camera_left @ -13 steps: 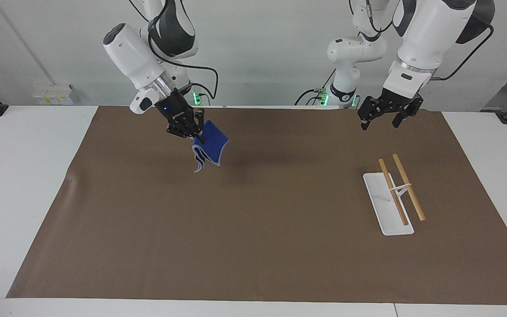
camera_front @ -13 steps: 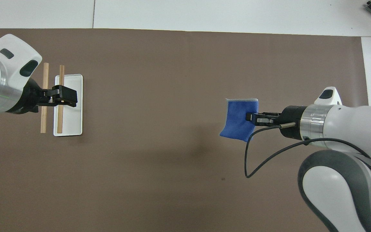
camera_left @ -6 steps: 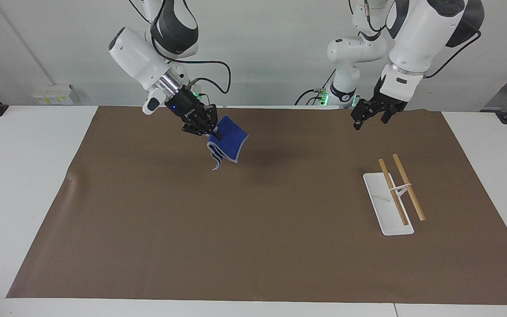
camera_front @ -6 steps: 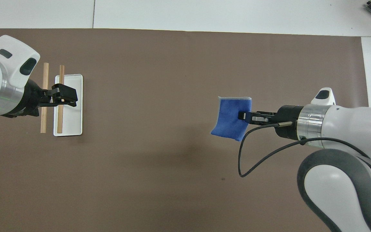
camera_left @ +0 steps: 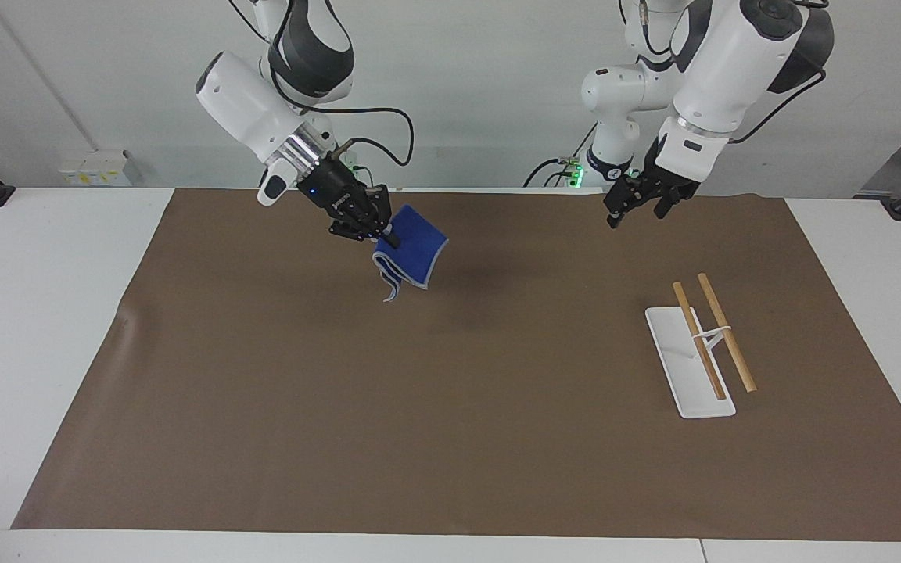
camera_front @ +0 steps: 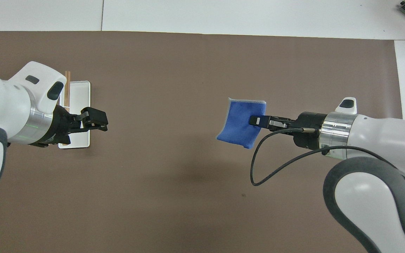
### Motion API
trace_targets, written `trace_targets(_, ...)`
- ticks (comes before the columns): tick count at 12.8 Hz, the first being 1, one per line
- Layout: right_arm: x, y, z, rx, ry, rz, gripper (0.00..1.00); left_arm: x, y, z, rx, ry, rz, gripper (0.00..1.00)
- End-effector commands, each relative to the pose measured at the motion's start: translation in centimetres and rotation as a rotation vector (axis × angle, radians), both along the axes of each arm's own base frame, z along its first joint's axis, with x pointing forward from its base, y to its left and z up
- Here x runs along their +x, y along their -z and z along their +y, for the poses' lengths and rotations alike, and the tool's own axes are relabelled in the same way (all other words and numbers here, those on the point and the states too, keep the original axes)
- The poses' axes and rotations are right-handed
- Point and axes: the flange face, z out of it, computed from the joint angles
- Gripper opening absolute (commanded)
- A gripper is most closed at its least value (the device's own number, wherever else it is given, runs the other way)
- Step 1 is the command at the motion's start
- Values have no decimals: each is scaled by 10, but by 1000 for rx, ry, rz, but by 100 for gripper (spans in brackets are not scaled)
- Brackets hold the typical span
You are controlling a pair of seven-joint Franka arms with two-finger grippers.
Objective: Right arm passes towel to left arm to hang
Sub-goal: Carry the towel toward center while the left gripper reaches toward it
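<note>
The royal-blue towel (camera_left: 413,252) with a pale stitched border hangs in the air from my right gripper (camera_left: 384,234), which is shut on one edge of it over the brown mat, toward the right arm's end. The overhead view shows the towel (camera_front: 241,123) spread beside the right gripper (camera_front: 257,120). My left gripper (camera_left: 634,209) is open and empty, raised over the mat beside the rack, toward the left arm's end. In the overhead view the left gripper (camera_front: 98,121) points toward the towel, with a wide gap between them.
A white rack base (camera_left: 689,367) with two wooden rods (camera_left: 724,332) stands on the brown mat (camera_left: 450,391) toward the left arm's end. In the overhead view the left arm partly covers the rack base (camera_front: 79,95). White table surrounds the mat.
The right gripper has carried the towel toward the table's middle. The left gripper has moved off the rack toward the middle and turned toward the towel.
</note>
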Motion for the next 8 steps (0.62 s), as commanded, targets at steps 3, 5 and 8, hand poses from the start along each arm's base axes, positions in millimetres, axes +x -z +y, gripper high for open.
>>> trace_targets(3,6,-3,5,30,26,14,0,-23,13,-12,-222,-233,9,100)
trace_targets(5,6,-2,6,32,25,17,0,-33,20,-40,-271,-319,24,100)
trace_targets(8,4,0,14,31,10,21,0,-54,25,-88,-352,-460,28,100)
